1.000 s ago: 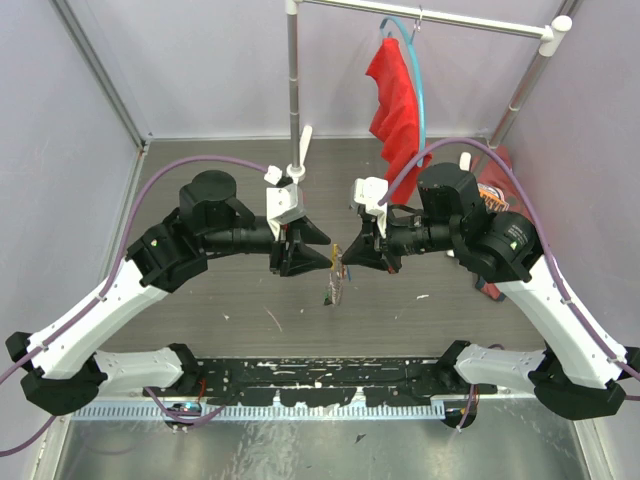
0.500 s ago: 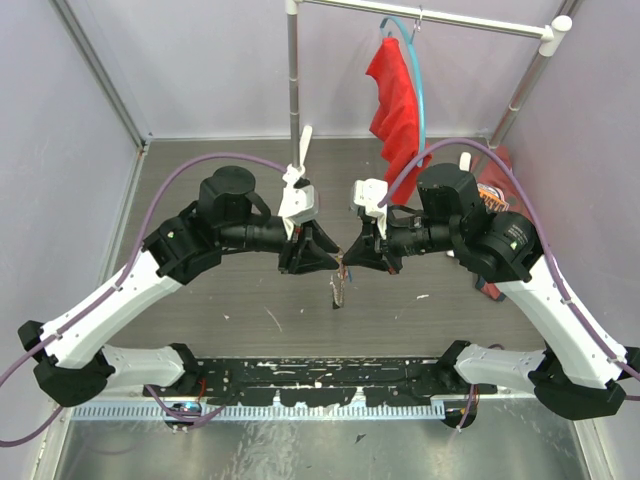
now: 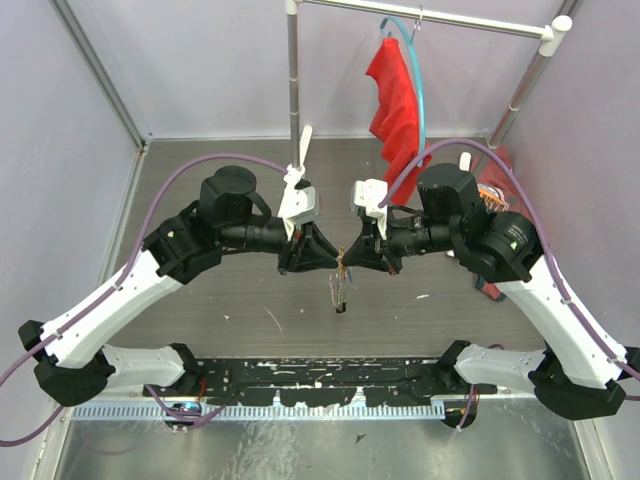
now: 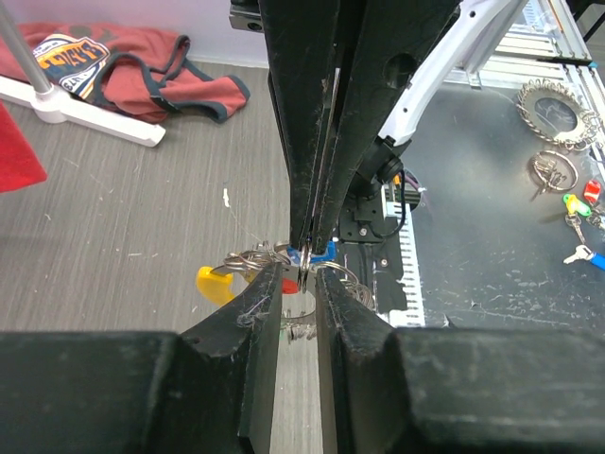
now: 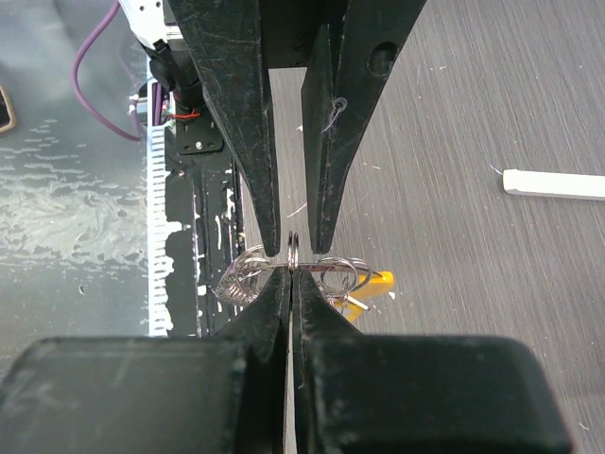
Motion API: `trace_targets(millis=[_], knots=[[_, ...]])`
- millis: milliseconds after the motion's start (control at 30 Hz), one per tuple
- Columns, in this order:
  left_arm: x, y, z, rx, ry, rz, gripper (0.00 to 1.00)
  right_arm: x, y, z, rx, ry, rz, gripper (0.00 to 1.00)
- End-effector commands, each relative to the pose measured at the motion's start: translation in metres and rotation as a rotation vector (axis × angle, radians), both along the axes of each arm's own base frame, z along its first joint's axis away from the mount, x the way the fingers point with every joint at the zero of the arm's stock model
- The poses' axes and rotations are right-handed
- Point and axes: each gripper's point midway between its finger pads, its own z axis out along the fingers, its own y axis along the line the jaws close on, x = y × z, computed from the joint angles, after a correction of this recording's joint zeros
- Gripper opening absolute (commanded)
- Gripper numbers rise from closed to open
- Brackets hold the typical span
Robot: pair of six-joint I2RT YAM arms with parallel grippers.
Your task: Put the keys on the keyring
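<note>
In the top view my two grippers meet tip to tip above the middle of the table. My right gripper [image 3: 350, 254] [image 5: 291, 274] is shut on the thin metal keyring [image 5: 293, 250], seen edge-on. Small rings, a yellow-headed key [image 5: 376, 282] and other keys [image 3: 340, 290] hang from it. In the left wrist view the yellow [image 4: 214, 284], blue [image 4: 324, 252] and red [image 4: 289, 286] heads show around the ring. My left gripper [image 3: 333, 255] [image 4: 301, 276] is open by a narrow gap. Its fingers stand on either side of the ring without pinching it.
A rack pole [image 3: 292, 90] with a red cloth [image 3: 398, 95] on a light-blue hanger stands at the back. A red garment [image 4: 123, 76] lies on the floor. Spare keys [image 4: 579, 213], rings [image 4: 553, 170] and a chain [image 4: 553, 109] lie on the near metal tray.
My left arm has moved only slightly, and its fingers have drawn closer together. The key bunch now hangs straighter below them. The right arm has not moved.
</note>
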Motion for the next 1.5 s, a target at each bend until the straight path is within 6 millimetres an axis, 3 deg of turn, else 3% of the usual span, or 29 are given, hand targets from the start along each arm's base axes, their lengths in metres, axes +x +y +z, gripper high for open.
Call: trace_targets(millis=[0, 700, 967, 1200, 1367, 1467], knots=[[-0.0029, -0.0004, 0.0164, -0.032, -0.027, -0.02, 0.28, -0.0005, 0.0054, 0.0237, 0.079, -0.059, 0.024, 0.01], [-0.0028, -0.0022, 0.017, -0.03, -0.02, -0.027, 0.25, -0.0008, 0.0081, 0.0211, 0.086, -0.048, 0.032, 0.01], [-0.0023, -0.0007, 0.0173, -0.029, -0.023, -0.018, 0.3, 0.0016, 0.0068, 0.016, 0.067, -0.048, 0.02, 0.01], [-0.0016, -0.0014, 0.0164, -0.025, -0.022, -0.019, 0.19, 0.0018, 0.0063, 0.017, 0.068, -0.051, 0.017, 0.01], [-0.0013, -0.0013, 0.0168, -0.024, -0.024, -0.019, 0.0, 0.0016, 0.0071, 0.0167, 0.068, -0.049, 0.022, 0.01], [0.0016, -0.0003, 0.0166, -0.02, -0.032, 0.001, 0.0, 0.0013, 0.0065, 0.0191, 0.072, -0.055, 0.02, 0.01]])
